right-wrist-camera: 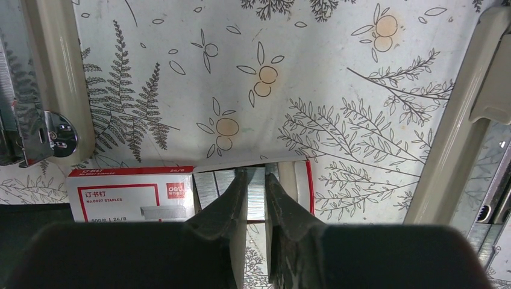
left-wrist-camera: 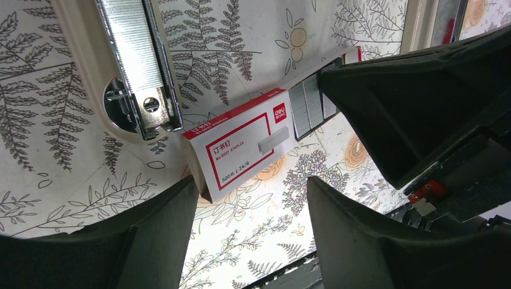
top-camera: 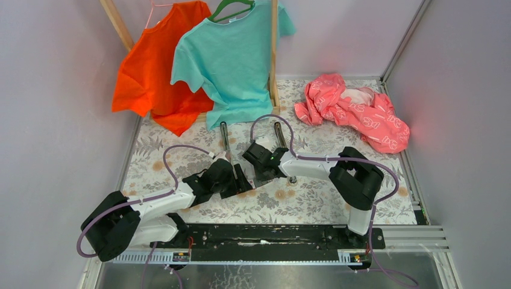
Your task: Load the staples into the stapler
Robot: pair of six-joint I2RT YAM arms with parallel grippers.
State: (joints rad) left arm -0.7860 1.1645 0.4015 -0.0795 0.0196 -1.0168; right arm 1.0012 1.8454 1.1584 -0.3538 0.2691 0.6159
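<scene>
The staples box (left-wrist-camera: 241,144), white with red print, lies flat on the floral table, and its tray is pulled out with grey staple strips (left-wrist-camera: 310,108) showing. My right gripper (right-wrist-camera: 256,176) reaches into that tray, its fingers pinched on one strip (right-wrist-camera: 256,201). One corner of the box lies beside the left finger of my part-shut left gripper (left-wrist-camera: 250,198), which seems to hold the box. The stapler (left-wrist-camera: 135,60), cream with a shiny metal channel, lies just beyond the box. From above, both grippers (top-camera: 238,180) (top-camera: 260,165) meet mid-table and hide the box.
Two long stapler parts (top-camera: 224,137) (top-camera: 280,135) lie parallel behind the grippers, and a second cream bar (right-wrist-camera: 476,120) shows at right. At the back hang an orange shirt (top-camera: 150,78) and a teal shirt (top-camera: 232,60); a pink cloth (top-camera: 355,111) lies back right.
</scene>
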